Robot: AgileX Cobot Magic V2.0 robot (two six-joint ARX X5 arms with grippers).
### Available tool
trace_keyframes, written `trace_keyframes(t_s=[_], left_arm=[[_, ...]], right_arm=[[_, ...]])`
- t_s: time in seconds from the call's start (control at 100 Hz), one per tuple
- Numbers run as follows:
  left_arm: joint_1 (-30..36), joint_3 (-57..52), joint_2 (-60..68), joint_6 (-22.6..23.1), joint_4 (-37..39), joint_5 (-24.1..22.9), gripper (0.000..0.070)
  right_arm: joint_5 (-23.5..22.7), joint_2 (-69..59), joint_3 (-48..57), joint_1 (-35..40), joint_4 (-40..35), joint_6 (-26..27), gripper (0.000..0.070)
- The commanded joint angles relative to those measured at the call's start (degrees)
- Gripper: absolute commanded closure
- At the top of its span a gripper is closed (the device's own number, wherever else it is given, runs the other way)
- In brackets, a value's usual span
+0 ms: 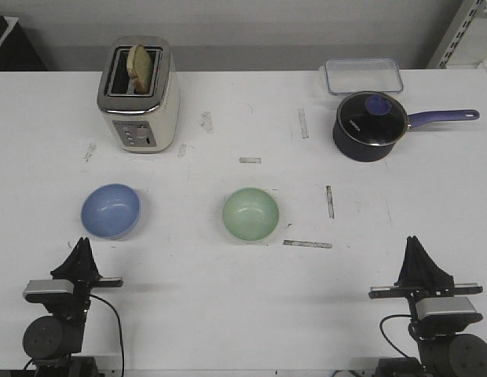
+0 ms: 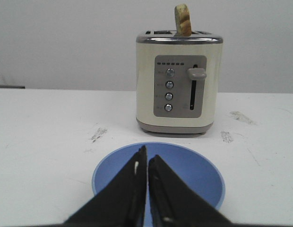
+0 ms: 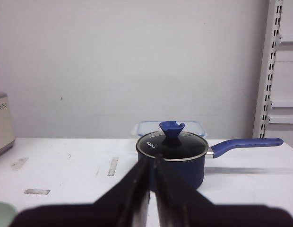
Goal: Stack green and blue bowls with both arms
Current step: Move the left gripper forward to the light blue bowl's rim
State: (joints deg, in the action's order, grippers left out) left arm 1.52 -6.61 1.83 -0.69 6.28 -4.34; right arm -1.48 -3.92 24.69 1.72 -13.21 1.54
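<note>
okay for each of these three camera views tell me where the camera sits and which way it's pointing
Front view: above the robot, facing forward over the table; shows blue bowl, green bowl, left gripper and right gripper.
Left wrist view: low on the left arm, facing the blue bowl and toaster; closed left gripper shows.
Right wrist view: low on the right arm, facing the saucepan; closed right gripper shows.
Shared: front and left wrist views both show toaster and blue bowl.

Periwinkle blue bowl [image 1: 111, 210] upright, mint green bowl [image 1: 250, 214] upright, well apart

Bright, even overhead light, soft faint shadows, mild graininess; close dark fingers [image 2: 132, 189] look blurred.
</note>
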Motion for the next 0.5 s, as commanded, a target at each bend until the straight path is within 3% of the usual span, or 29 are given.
trace_keyframes(t_s=[0.0, 0.49], left_arm=[[0.0, -4.9, 1.7, -1.0, -2.6, -0.3, 0.0699], [0.0, -34.3, 32.2, -1.7, -21.8, -0.3, 0.0699]], right_arm=[[0.0, 0.2, 0.5, -0.1, 0.7, 0.5, 0.0691], [0.0, 0.2, 0.5, -0.1, 0.7, 0.5, 0.0691]])
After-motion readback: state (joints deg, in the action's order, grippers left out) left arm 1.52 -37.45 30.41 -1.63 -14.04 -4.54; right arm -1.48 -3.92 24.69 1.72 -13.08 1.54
